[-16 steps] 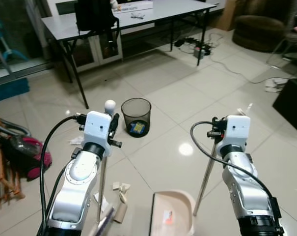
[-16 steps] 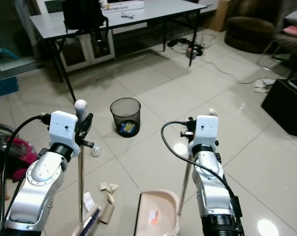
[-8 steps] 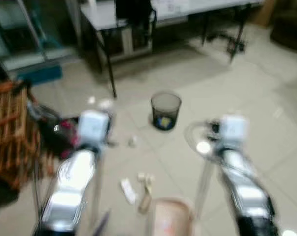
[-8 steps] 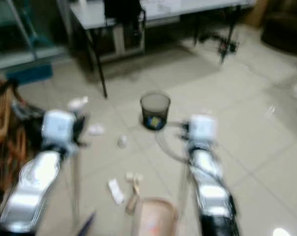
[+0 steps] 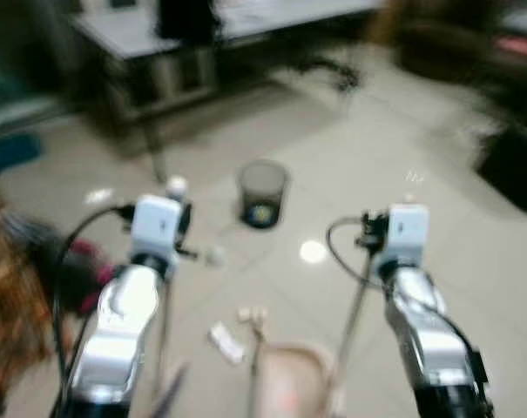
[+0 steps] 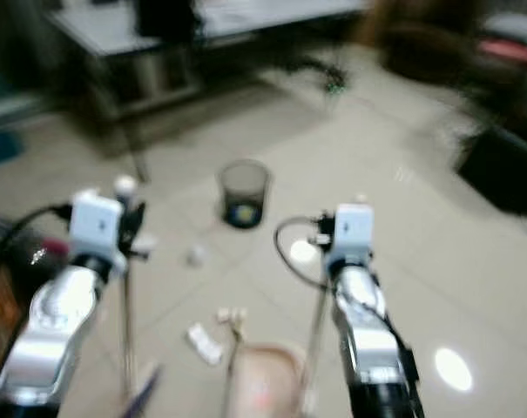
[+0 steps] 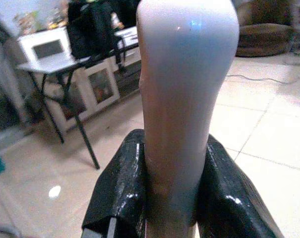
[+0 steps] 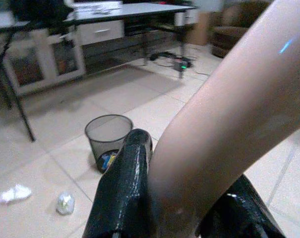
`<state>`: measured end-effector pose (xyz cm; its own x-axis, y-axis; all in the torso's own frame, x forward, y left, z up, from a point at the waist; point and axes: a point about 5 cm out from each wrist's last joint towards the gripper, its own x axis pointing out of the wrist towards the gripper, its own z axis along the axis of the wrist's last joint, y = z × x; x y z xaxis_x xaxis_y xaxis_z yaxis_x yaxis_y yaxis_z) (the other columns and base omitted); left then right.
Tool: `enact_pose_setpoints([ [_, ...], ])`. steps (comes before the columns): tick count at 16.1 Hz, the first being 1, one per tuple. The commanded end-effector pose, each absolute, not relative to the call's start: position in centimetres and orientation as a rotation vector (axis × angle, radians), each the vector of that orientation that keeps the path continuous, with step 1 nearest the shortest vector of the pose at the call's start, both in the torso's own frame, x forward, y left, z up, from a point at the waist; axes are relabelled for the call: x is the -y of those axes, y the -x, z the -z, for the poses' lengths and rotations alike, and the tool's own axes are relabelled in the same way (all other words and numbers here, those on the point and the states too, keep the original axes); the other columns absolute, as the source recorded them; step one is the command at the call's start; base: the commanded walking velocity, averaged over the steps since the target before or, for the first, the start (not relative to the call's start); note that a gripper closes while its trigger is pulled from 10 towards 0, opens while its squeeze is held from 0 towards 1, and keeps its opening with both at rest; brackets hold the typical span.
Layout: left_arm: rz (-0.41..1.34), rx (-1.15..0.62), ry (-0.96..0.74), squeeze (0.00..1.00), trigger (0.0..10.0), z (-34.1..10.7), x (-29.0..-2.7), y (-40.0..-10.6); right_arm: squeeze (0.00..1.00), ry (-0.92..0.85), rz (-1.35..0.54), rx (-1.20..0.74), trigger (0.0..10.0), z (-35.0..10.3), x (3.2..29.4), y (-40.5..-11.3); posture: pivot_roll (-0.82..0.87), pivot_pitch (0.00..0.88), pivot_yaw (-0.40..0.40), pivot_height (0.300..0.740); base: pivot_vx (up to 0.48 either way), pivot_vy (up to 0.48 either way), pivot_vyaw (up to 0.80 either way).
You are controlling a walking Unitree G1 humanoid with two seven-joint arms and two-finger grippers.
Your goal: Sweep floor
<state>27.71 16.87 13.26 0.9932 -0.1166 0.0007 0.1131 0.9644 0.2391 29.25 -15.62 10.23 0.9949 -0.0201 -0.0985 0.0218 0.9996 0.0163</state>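
— What do you hold?

— My left gripper [image 7: 164,198] pinches the broom handle [image 7: 184,89]. My right gripper [image 8: 184,198] pinches the dustpan handle [image 8: 229,114].

— And on the floor?

— The dustpan [image 5: 289,387] is nearest, at 6 o'clock. Paper scraps [image 5: 228,341] lie at 11 o'clock from it. The mesh wastebasket [image 5: 263,193] stands farther, at 12 o'clock.

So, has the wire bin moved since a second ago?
No. The camera shifted; the wire bin still stands right of the table leg, as before.
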Motion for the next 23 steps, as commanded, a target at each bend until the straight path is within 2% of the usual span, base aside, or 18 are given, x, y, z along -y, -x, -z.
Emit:
enact_pose_setpoints([
  [1,0.143,0.048,-0.243,0.0,10.0,-13.8,-16.0,-28.1,0.0,-0.004,0.054,-0.077,10.0,-10.8,16.6,-29.3,-0.04,0.0,0.05,0.74,0.0,0.465,-0.8],
  [16,0.146,0.059,-0.215,0.0,10.0,-13.5,-16.0,-28.3,0.0,-0.006,0.055,-0.066,10.0,-11.0,16.4,-29.2,-0.05,0.0,0.05,0.74,0.0,0.465,-0.8],
  [17,0.126,0.083,-0.106,0.0,10.0,-13.9,-15.9,-28.2,0.0,-0.005,0.056,-0.065,10.0,-11.0,16.5,-29.2,-0.05,0.0,0.049,0.74,0.0,0.0,-0.8],
  [18,0.098,0.107,-0.077,0.0,10.0,-14.3,-16.0,-28.2,0.0,-0.002,0.055,-0.059,10.0,-11.1,16.6,-29.2,-0.05,0.0,0.047,0.74,0.0,0.0,-0.8],
  [20,0.076,0.118,-0.14,0.0,10.0,-14.1,-16.3,-27.8,0.0,0.027,0.039,-0.003,10.0,-12.0,16.5,-29.3,-0.04,0.0,0.043,0.74,0.0,-0.48,0.0],
  [23,0.072,0.128,-0.142,0.0,10.0,-14.2,-16.2,-27.6,0.0,0.036,0.003,0.057,10.0,-13.1,16.2,-29.5,-0.05,0.0,0.04,0.74,0.0,-0.32,0.0],
])
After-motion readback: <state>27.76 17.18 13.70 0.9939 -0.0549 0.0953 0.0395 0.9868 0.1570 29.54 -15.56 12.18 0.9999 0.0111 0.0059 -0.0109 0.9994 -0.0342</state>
